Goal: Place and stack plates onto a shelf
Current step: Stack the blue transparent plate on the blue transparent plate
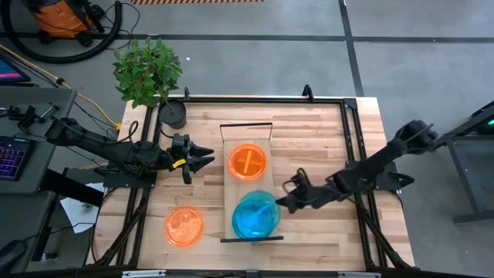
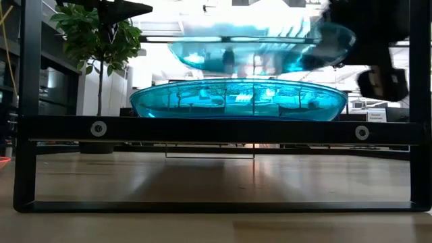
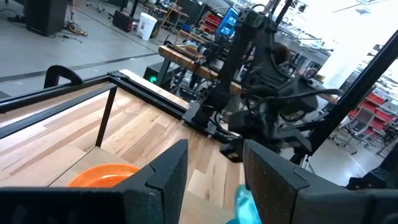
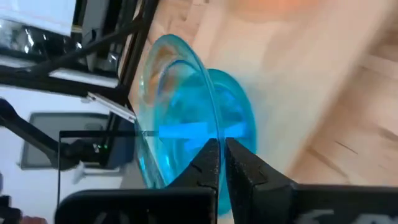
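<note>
A translucent teal-blue round plastic plate (image 4: 180,93) hung pinched by its rim in the right gripper (image 1: 282,202), just above a second teal plate (image 2: 236,100) already resting at the near end of the long light-wood shelf (image 1: 248,133); an orange translucent plate (image 1: 248,161) sat farther along the plank, another orange plate (image 1: 184,226) lay on the tabletop; the left gripper (image 1: 202,161) waited beside the shelf, fingers spread apart and empty. Held only at its edge and tilted, the carried plate might have slipped, or landed off-centre and slid from the narrow plank.
</note>
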Robot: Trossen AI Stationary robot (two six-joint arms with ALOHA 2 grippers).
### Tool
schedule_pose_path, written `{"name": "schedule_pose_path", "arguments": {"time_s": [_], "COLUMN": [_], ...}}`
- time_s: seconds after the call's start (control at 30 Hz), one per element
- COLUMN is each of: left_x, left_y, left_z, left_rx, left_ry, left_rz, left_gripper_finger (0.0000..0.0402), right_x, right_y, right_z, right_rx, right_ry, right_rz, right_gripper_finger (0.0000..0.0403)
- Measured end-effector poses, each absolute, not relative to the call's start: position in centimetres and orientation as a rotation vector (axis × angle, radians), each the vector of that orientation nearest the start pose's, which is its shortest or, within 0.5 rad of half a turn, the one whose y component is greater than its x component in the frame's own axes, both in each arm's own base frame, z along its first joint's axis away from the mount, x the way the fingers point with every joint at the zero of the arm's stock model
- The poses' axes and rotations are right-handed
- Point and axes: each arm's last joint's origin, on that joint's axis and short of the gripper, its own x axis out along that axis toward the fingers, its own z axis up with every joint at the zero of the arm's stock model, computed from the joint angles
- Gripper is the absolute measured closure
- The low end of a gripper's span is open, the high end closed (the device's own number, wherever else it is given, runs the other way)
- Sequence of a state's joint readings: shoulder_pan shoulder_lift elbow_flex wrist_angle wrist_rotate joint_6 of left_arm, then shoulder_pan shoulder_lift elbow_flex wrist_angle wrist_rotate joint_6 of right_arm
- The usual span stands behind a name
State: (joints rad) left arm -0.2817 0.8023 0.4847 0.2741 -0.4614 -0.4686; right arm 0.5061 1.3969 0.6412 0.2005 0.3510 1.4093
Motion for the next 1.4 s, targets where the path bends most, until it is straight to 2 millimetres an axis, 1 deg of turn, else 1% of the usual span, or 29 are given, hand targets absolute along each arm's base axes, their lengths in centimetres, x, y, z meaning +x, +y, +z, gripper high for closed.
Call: {"name": "schedule_pose_path", "arguments": {"time_s": [0.13, 0.27, 0.33, 0.57, 1.03, 1.17, 1.4], "left_x": [17.8, 17.8, 17.8, 17.8, 17.8, 17.8, 17.8], "left_y": [-3.8, -3.8, -3.8, -3.8, -3.8, -3.8, -3.8], "left_z": [27.0, 27.0, 27.0, 27.0, 27.0, 27.0, 27.0], "left_rx": [-0.451, -0.451, -0.451, -0.434, -0.434, -0.434, -0.433], "left_ry": [-0.002, -0.002, -0.002, 0.0, 0.0, 0.0, 0.0], "left_rz": [0.186, 0.185, 0.185, 0.185, 0.184, 0.184, 0.184], "left_gripper_finger": [0.0254, 0.0254, 0.0254, 0.0254, 0.0254, 0.0254, 0.0254], "right_x": [26.5, 27.3, 27.4, 27.3, 27.3, 27.3, 27.3], "right_y": [12.9, 12.9, 12.8, 12.7, 12.7, 12.7, 12.7], "right_z": [19.2, 19.2, 19.1, 19.0, 18.9, 18.9, 18.9], "right_rx": [1.111, 1.081, 1.07, 1.071, 1.054, 1.053, 1.055], "right_ry": [0.53, 0.571, 0.59, 0.635, 0.64, 0.643, 0.649], "right_rz": [-0.203, -0.235, -0.251, -0.227, -0.225, -0.227, -0.222], "right_gripper_finger": [0.0403, 0.0403, 0.0403, 0.0403, 0.0399, 0.0375, 0.0292]}}
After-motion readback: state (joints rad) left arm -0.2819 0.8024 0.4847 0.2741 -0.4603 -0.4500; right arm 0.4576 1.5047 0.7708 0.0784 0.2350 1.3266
